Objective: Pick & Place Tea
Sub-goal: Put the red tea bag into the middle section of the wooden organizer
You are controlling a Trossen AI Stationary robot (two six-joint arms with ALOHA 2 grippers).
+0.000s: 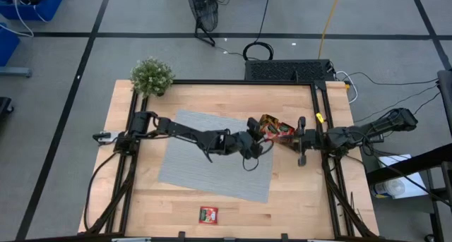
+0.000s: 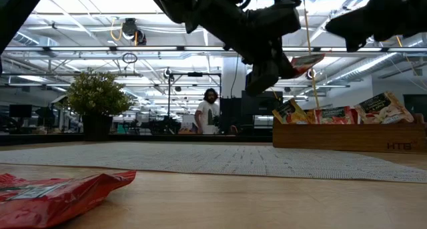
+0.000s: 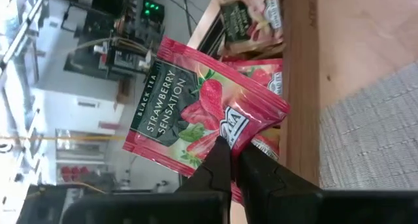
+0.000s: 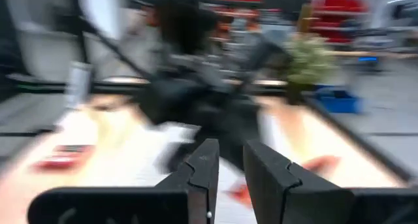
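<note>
Red sachet (image 2: 57, 194) on table, left gripper (image 3: 233, 160) pinching strawberry sachet (image 3: 196, 110)

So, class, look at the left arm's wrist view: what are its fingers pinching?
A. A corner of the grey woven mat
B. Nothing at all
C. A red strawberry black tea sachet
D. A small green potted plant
C: the left arm's fingers are shut on the edge of the red strawberry black tea sachet, held up beside the brown wooden compartment tray.

L arm (image 1: 212, 138) reaching across, jaws pinched, R arm (image 1: 353, 135) alongside, jaws parted
</note>
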